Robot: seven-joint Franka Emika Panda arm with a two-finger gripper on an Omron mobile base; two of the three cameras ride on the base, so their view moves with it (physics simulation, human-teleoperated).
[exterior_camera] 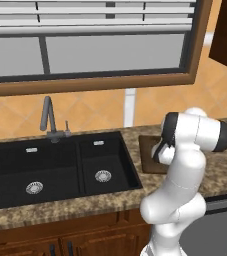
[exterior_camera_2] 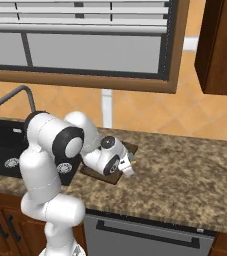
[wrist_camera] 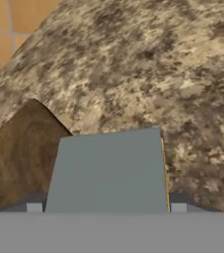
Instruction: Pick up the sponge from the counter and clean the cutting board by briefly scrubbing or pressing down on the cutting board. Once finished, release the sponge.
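Observation:
In the hand view the sponge [wrist_camera: 108, 170] shows its grey-blue top and a thin yellow edge, and it spans the gap between my two fingertips [wrist_camera: 33, 207]. My gripper [wrist_camera: 106, 207] is shut on it. The sponge hangs over the speckled counter [wrist_camera: 133, 64], just right of a corner of the dark brown cutting board [wrist_camera: 19, 153]. From the right base view my gripper [exterior_camera_2: 128, 169] sits low at the right edge of the cutting board [exterior_camera_2: 130, 148]. My arm hides most of the cutting board [exterior_camera: 147, 152] in the left base view.
The black double sink [exterior_camera: 60, 170] with its faucet [exterior_camera: 48, 120] lies left of the board. A tiled wall [wrist_camera: 5, 34] backs the counter. Open granite counter [exterior_camera_2: 185, 170] stretches right of the board. A dark wall cabinet [exterior_camera_2: 217, 45] hangs at upper right.

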